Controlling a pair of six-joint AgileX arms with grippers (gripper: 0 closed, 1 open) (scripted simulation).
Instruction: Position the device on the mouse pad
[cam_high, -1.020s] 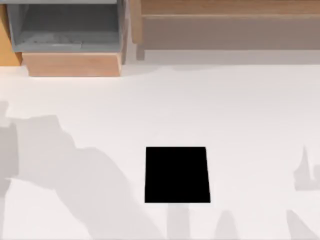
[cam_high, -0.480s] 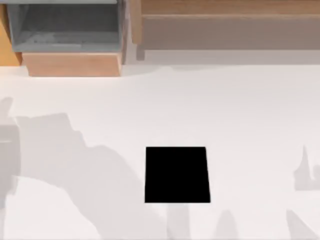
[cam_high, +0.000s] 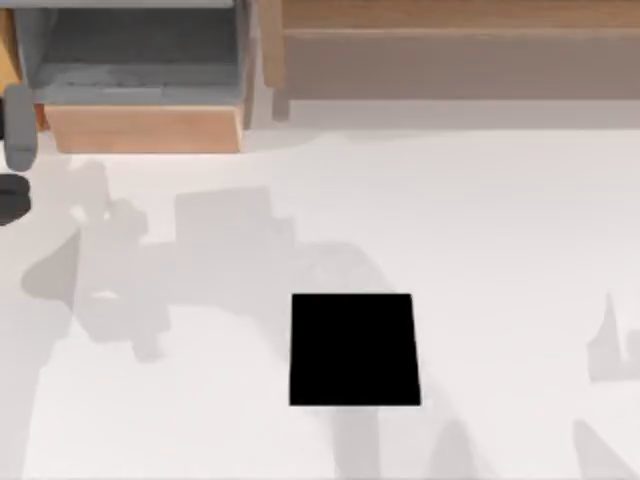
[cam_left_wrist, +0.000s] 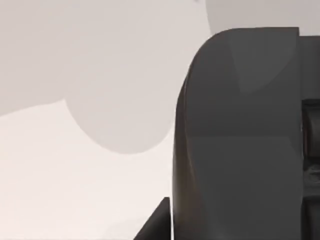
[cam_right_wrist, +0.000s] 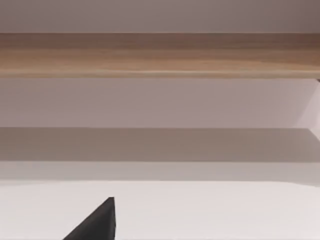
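**A:** What is showing at the far left?

**B:** The left arm (cam_high: 16, 125) is reaching in at the left edge of the surface (cam_high: 480, 220), just in front of a wooden drawer box (cam_high: 140, 128) with a grey inside. It is casting broad grey shadows over the left half.

**A:** And the left gripper?

**B:** In the left wrist view a dark tip of the left gripper (cam_left_wrist: 156, 225) is poking in, beside a large dark grey block (cam_left_wrist: 240, 140). I cannot tell what the block is, nor whether the gripper is clenched or released.

**A:** Where is the mouse pad lying?

**B:** The mouse pad (cam_high: 355, 350) is lying flat a little right of the middle, toward the near edge, and nothing is sitting on it.

**A:** Farther right?

**B:** A long wooden shelf (cam_high: 450, 50) is running along the back. The right wrist view is facing it, with a dark tip of the right gripper (cam_right_wrist: 97, 222) showing; I cannot tell its grip either.
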